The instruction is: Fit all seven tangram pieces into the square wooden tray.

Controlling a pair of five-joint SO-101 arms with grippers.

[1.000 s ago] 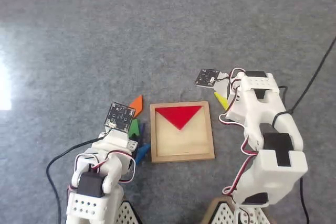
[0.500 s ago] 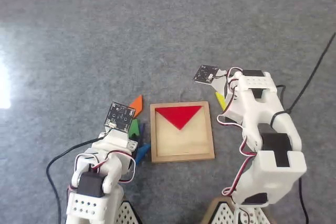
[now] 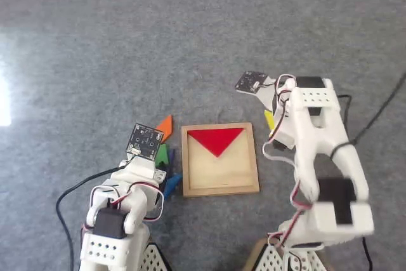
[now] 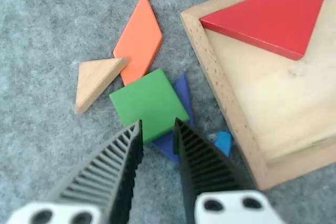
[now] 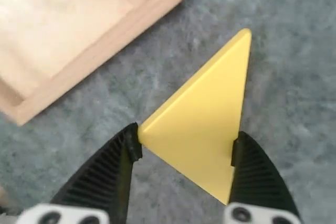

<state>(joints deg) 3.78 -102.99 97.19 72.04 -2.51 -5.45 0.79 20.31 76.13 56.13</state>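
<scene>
The yellow triangle (image 5: 202,124) is sitting just beside the tray (image 3: 220,188), off its right rim, and your right hand (image 5: 186,140) is pinching it across two edges. Over the last second that arm has been rising, so treat the lift as starting. The red triangle (image 3: 216,139) is staying seated in the tray. Your left hand (image 4: 157,126), slightly spread and holding nothing, is still hovering over the green square (image 4: 149,103).

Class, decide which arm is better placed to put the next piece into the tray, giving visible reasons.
Right. The right tool clasps the yellow triangle beside the tray. The left tool hangs open above the green square, holding nothing.
</scene>
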